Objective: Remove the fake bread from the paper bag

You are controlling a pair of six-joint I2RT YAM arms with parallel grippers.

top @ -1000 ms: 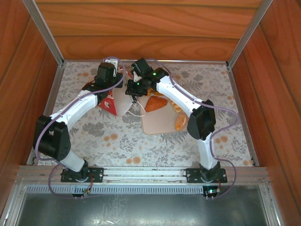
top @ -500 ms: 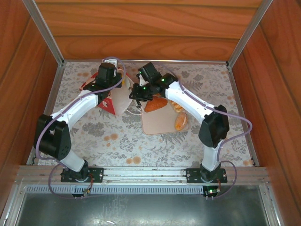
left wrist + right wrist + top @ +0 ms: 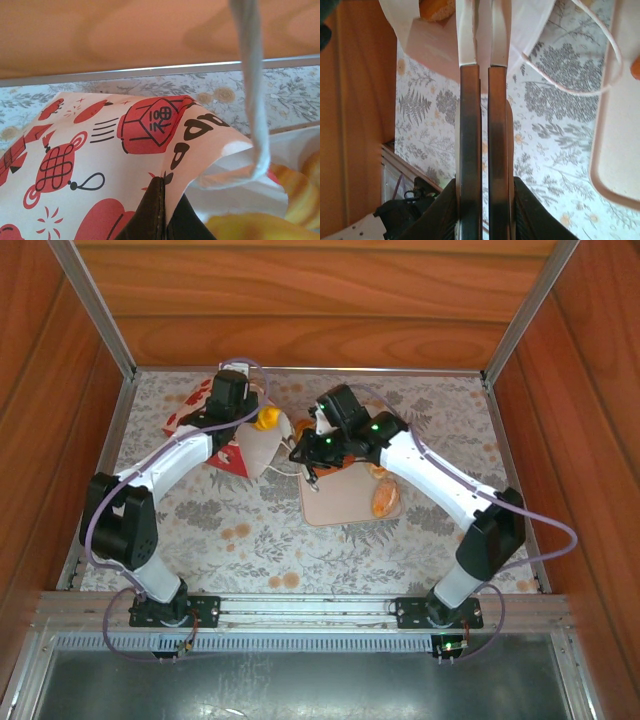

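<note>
Paper bag (image 3: 205, 432) at far left of the table, tipped, white paper with red lantern prints. Left gripper (image 3: 161, 200) clenched on its printed wall. Glossy orange fake bread (image 3: 267, 420) at the mouth. Right gripper (image 3: 484, 67) holds white-tipped tongs, beside the beige tray (image 3: 335, 506).

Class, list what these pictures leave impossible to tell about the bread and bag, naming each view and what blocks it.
- Top view: how much fake bread is inside the paper bag; the left arm and the bag's wall cover it.
- Top view: how many pieces lie on the tray; the right arm covers some.
- Left wrist view: the pieces' whole shapes; the bottom and right edges cut them off.
</note>
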